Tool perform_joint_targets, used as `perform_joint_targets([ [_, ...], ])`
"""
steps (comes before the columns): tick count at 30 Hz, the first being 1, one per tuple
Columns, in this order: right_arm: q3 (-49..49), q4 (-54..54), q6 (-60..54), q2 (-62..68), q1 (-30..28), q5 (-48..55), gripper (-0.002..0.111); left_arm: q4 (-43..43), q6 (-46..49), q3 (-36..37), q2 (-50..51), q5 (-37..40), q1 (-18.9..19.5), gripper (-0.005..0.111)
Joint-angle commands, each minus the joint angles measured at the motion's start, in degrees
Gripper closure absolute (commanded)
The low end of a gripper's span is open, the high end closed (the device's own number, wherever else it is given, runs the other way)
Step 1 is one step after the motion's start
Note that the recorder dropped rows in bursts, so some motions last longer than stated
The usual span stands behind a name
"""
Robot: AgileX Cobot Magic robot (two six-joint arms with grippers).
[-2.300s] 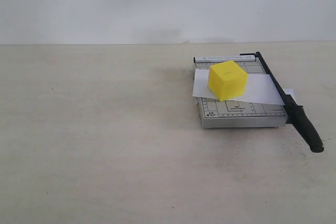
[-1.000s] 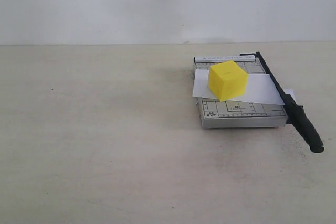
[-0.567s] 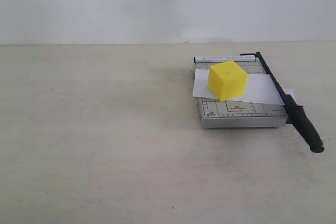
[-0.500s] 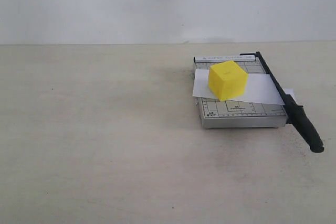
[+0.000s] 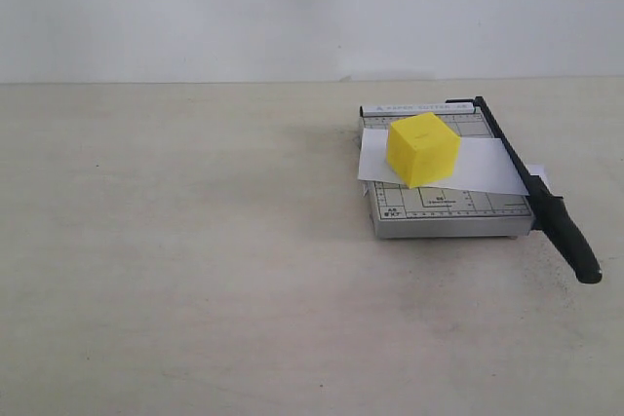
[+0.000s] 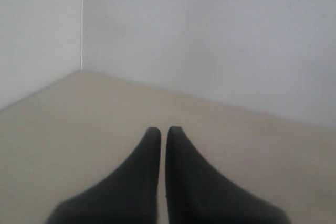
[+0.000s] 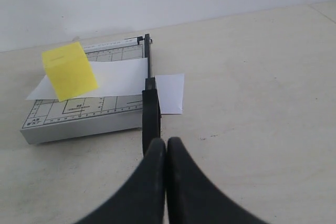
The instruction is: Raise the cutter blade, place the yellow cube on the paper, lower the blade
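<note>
Table (image 5: 195, 270) was plain matte beige with faint scuffs. A white wall (image 5: 292, 7) ran along its far edge, and the left wrist view showed two walls meeting at a table corner. The grey base (image 5: 448, 213) sat toward the far right of the table. Paper (image 5: 480, 169) lay across it, one end poking out under the blade (image 5: 561, 226). Cube (image 5: 422, 148) sat on the paper, apart from the blade. Blade was down along the base's right edge, handle overhanging toward the near edge. Left gripper (image 6: 163, 132) was closed to a hairline gap, empty, over bare table. Right gripper (image 7: 166, 142) had its fingers pressed together, empty, near the handle end; contact unclear.
</note>
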Motion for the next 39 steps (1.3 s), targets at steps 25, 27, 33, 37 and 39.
perform_joint_targets([
  [25, 0.0, 0.1, -0.5, -0.3, 0.0, -0.5, 0.108, -7.0, 7.5, 5.7, -0.1, 4.0, 4.6, 0.102],
  [27, 0.0, 0.1, -0.5, -0.3, 0.0, -0.5, 0.108, -7.0, 7.5, 5.7, -0.1, 4.0, 4.6, 0.102],
  [33, 0.0, 0.1, -0.5, -0.3, 0.0, 0.1, 0.108, -7.0, 7.5, 5.7, -0.1, 4.0, 4.6, 0.102],
  [37, 0.0, 0.1, -0.5, -0.3, 0.0, 0.1, 0.108, -7.0, 7.5, 5.7, -0.1, 4.0, 4.6, 0.102],
  [39, 0.0, 0.1, -0.5, -0.3, 0.0, 0.1, 0.108, -7.0, 7.5, 5.7, -0.1, 4.0, 4.6, 0.102],
])
